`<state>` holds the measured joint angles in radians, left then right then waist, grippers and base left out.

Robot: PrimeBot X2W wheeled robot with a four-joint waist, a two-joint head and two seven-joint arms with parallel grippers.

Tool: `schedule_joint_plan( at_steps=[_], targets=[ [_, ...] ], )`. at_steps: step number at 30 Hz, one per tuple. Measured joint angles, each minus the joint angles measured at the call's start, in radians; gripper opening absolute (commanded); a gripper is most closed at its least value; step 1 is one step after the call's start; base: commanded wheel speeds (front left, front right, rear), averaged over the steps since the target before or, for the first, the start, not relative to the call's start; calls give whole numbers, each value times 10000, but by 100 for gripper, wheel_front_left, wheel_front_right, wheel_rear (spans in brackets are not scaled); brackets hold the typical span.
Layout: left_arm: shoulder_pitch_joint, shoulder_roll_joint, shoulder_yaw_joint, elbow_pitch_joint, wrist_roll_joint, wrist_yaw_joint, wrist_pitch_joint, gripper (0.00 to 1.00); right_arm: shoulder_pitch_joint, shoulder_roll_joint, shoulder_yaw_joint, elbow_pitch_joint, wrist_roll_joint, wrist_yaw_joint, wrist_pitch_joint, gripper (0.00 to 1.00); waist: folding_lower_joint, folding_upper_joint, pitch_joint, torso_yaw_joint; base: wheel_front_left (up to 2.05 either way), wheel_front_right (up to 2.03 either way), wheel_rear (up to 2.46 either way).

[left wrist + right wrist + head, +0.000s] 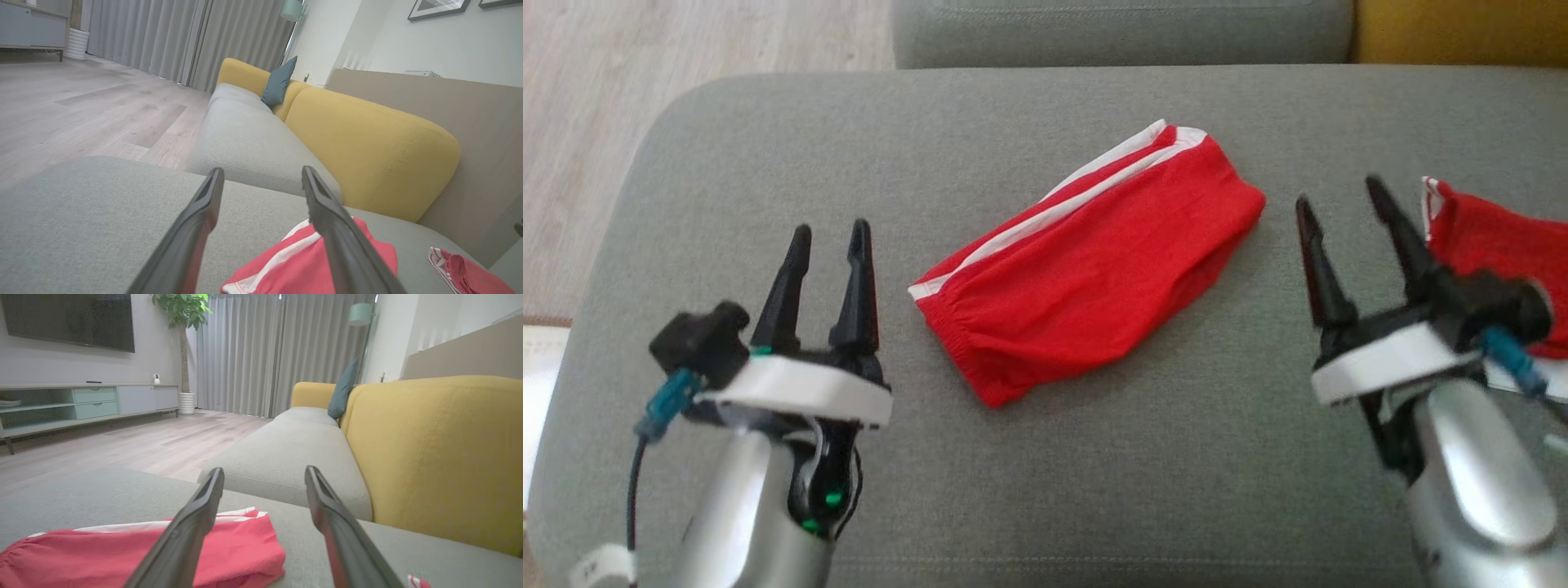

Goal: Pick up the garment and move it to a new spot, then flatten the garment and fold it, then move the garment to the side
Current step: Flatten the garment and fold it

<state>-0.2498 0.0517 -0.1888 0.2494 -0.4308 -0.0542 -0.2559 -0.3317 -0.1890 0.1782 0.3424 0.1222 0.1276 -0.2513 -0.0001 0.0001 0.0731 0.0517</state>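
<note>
Red garment (1086, 261) lies between left hand (832, 226) and right hand (1338, 190), both pointing forward, spread apart and empty

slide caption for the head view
Red striped shorts on a grey cushion between the open left gripper and right gripper, another red garment at far right

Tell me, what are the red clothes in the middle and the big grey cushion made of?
The red garment looks like soft, thin, matte cloth: it wrinkles and gathers at the waistband. The grey cushion is probably padded woven fabric: a fine weave shows and its corners are rounded.
</note>
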Motion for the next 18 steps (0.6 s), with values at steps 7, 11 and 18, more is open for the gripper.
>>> schedule_joint_plan(
  at_steps=[7,11,18],
  targets=[
    [1219,-54,351,-635,715,-79,0,100,1607,1035,-863,-1076,-934,0,-13,100,0,0,-280,-266,0,0,0],
    [1744,-50,326,-871,660,6,0,100,2159,1220,-1114,-1335,-1074,0,-13,100,0,0,-334,-353,0,0,0],
    [1861,-48,67,-982,686,102,0,100,2280,1333,-1312,-1494,-1093,0,-13,100,0,0,-211,-260,0,0,0]
  ],
)
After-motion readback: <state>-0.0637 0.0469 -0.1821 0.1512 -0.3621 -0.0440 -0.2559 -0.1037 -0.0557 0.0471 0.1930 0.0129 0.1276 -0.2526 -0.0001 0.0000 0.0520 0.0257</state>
